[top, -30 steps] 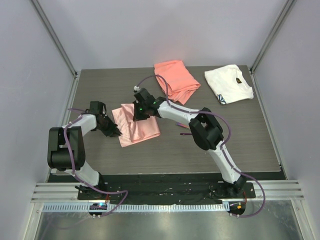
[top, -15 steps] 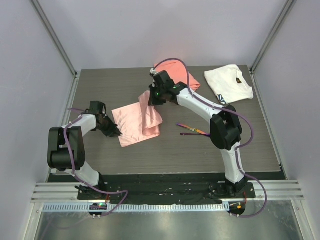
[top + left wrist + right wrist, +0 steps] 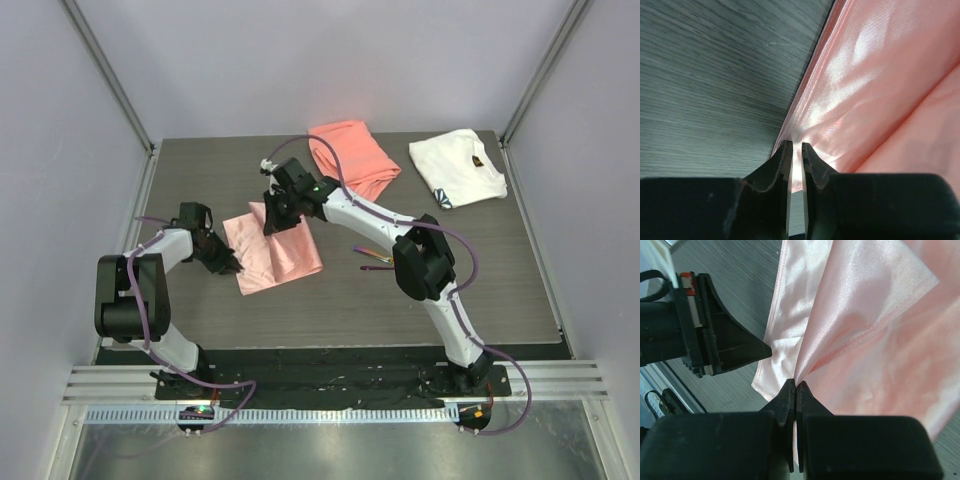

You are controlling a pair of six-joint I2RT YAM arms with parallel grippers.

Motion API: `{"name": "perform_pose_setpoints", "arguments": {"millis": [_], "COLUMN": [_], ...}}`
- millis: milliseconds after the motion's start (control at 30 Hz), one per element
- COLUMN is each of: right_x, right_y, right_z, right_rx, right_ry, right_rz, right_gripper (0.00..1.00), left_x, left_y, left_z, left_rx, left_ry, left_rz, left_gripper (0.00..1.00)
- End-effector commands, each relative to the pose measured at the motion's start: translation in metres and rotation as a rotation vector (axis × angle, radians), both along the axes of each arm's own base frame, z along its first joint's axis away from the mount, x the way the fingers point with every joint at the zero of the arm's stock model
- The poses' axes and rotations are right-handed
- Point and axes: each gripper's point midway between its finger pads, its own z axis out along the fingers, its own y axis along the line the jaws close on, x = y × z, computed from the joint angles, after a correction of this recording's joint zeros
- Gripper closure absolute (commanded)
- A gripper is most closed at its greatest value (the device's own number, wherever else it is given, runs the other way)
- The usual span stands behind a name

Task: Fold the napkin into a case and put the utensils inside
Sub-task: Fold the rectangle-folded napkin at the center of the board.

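Pink satin napkin [image 3: 288, 252] lies partly folded on the desk [image 3: 330, 310], left of centre. Left tool [image 3: 230, 262] is low and clenched on the napkin's left hem. Right tool [image 3: 272, 224] is pinched tight on a raised flap at the far edge, and the stitched hem runs out from its tips. Utensils [image 3: 376, 258] lie right of the napkin, apart from it and partly under the right arm. Bare desk shows in front of the napkin. Coral cloth [image 3: 350, 160] and white cloth [image 3: 458, 168] sit along the far edge.
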Motion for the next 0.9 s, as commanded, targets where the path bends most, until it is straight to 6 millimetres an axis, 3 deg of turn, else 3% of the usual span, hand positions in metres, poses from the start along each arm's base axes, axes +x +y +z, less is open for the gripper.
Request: {"name": "perform_pose_setpoints", "arguments": {"millis": [0,200,633,800,867], "right_x": [0.003,-0.007,-0.002,-0.004,-0.006], "right_y": [0.012,0.029,0.049,0.054,0.058], "right_z": [0.009,-0.01,-0.018,-0.025,-0.025], "right_rx": [0.052,0.053,0.108,0.125,0.136], "right_ry": [0.018,0.058,0.089,0.117,0.129], "right_rz": [0.016,0.041,0.015,0.016,0.018], "right_gripper": [0.99,0.99,0.99,0.96,0.9], "left_x": [0.001,0.001,0.002,0.001,0.001], "left_y": [0.003,0.003,0.002,0.001,0.001], "left_z": [0.007,0.007,0.009,0.008,0.008], "left_rx": [0.029,0.024,0.02,0.018,0.018], "left_ry": [-0.027,-0.025,-0.032,-0.029,-0.03], "left_rz": [-0.015,-0.014,-0.015,-0.014,-0.014], "left_gripper": [0.83,0.83,0.83,0.83,0.83]}}
